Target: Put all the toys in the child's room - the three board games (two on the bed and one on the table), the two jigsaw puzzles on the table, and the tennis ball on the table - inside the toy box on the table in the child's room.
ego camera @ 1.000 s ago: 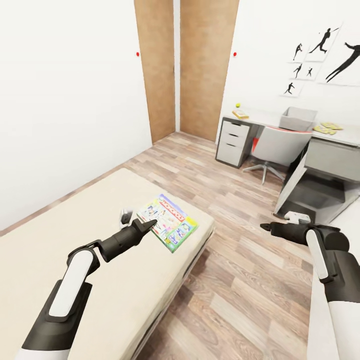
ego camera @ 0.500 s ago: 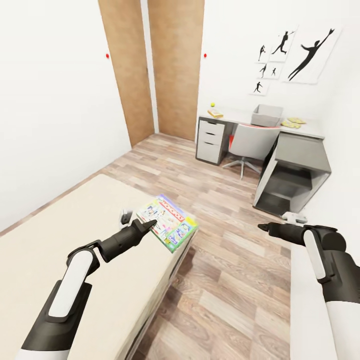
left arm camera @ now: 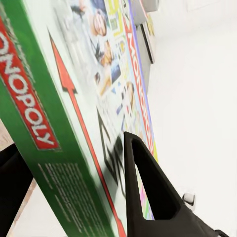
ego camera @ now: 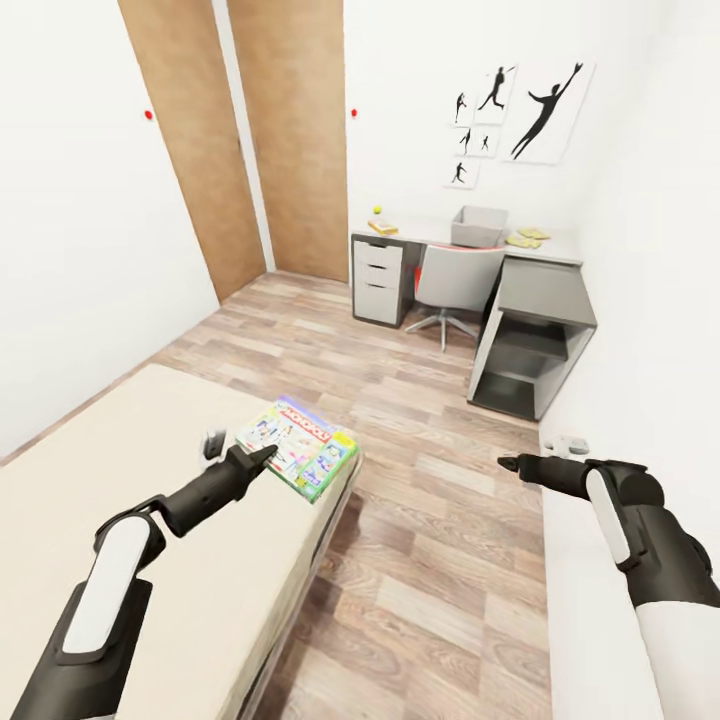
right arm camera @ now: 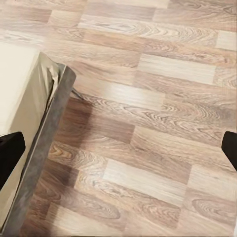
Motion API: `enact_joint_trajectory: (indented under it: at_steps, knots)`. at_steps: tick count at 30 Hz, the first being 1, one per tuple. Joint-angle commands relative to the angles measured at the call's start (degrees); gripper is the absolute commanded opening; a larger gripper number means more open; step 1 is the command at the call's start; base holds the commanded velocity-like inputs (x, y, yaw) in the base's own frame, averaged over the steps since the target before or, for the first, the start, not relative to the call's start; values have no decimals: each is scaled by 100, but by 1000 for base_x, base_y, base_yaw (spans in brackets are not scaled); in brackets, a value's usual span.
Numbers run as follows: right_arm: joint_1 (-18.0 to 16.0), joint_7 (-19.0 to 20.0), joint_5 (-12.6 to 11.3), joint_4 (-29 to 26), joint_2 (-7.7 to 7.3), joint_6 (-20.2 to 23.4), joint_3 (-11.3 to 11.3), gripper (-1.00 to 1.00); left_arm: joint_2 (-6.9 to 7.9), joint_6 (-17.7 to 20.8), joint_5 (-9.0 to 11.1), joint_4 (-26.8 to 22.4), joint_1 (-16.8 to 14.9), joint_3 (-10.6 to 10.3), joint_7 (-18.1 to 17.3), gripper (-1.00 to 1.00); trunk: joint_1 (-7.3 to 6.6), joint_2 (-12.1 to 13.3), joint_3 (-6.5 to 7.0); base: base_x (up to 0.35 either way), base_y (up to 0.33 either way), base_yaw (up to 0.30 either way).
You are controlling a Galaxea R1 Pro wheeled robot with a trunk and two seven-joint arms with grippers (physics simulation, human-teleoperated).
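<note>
Monopoly box [ego camera: 298,447] is sitting pinched in the left gripper [ego camera: 262,455] over the bed [ego camera: 120,470] corner. The camera is swinging, sliding the table [ego camera: 440,238] and toy box [ego camera: 478,226] toward 9 o'clock. The right gripper [ego camera: 507,463], fingers spread, is hanging over floor [right arm camera: 148,123].

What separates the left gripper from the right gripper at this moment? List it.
The left gripper is shut on the Monopoly board game; the right gripper is open and holds nothing. The left gripper is above the bed; the right gripper is above the wooden floor. Both are dark and reach forward.
</note>
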Motion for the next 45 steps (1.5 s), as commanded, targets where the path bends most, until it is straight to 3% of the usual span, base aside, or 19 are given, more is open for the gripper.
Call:
enact_joint_trajectory:
  at_steps: [1, 5, 9, 23, 41, 44, 45]
  knots:
    - [-8, 19, 6, 6, 2, 19, -2, 100, 0, 28, 71, -7, 0, 20, 34, -100, 3, -11, -10, 0, 0, -282]
    - [-28, 62, 18, 397, 74, -426, 301, 100, 48, 28, 45, -4, 72, 242, 36, -100, 3, -11, -9, 0, 0, -282]
    - [-35, 81, 19, 593, 131, -640, 471, 100, 69, 26, 16, 0, 102, 314, 40, -100, 3, -11, -9, 0, 0, -282]
    - [-17, 88, 28, 683, 216, -791, 598, 100, 74, 28, 14, -2, 115, 337, 30, -100, 3, -11, 12, 0, 0, -217]
    - [2, 87, 38, 677, 362, -800, 633, 100, 42, 26, 9, 6, 101, 254, 57, -100, 3, -11, 16, 0, 0, -19]
    - [5, 71, 49, 699, 476, -803, 770, 100, 23, 0, -8, 38, 90, 162, 67, -100, 3, -11, 16, 0, 0, 0]
    - [8, 49, 61, 730, 604, -808, 972, 100, 14, -45, -26, 98, 68, -47, 84, -100, 3, -11, 16, 0, 0, 0]
